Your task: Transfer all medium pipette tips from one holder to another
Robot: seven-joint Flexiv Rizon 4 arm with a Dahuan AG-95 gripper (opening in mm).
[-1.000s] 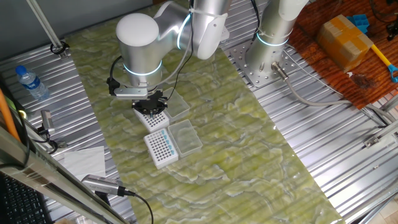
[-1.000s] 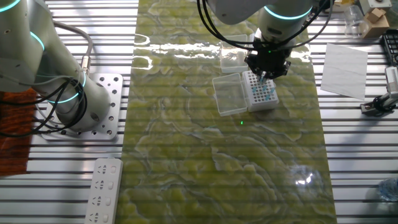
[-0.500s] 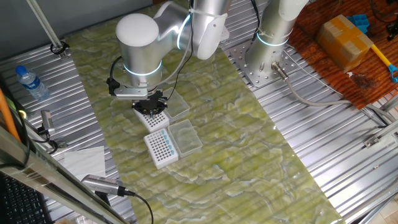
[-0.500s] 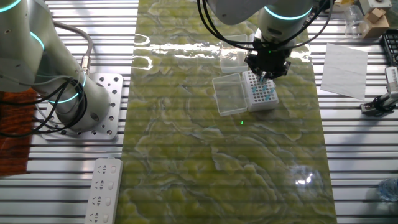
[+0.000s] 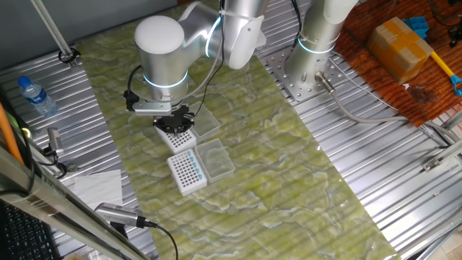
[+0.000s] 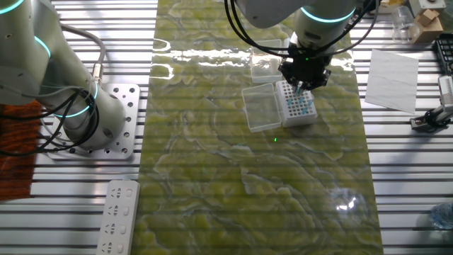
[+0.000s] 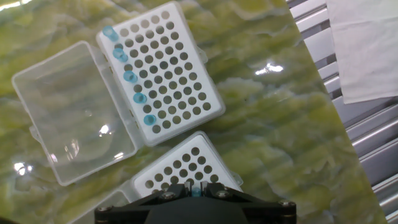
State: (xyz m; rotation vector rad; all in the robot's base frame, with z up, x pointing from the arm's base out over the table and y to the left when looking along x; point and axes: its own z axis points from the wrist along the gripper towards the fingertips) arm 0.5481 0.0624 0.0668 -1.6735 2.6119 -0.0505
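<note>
Standing side by side on a glossy yellow-green marbled mat (image 5: 274, 166): two white plastic tip holders, each a rectangular block with a grid of round dark holes and a clear hinged lid laid open flat beside it

Holder one (image 7: 163, 70) (the one clear of the arm): nearly all holes bare; five medium pipette tips (image 7: 129, 76), light-blue tops, sit in a single row along the edge nearest its lid. The clear lid (image 7: 71, 112) is a shallow, round-cornered tray, glossy with light spots

Holder two (image 7: 185, 168): lies directly under the gripper (image 7: 194, 190), only part of its grid showing in the hand view; several of its holes hold light-blue tips. A speck of light blue shows between the black fingers, just over this holder; whether the jaws are clamped on a tip or standing loose cannot be told

Surround: ribbed metal table (image 5: 404, 195) of parallel silver slats under the mat; a white paper sheet (image 6: 393, 71) lying flat on the slats; a clear water bottle (image 5: 35, 95) with blue cap lying well apart from the holders
</note>
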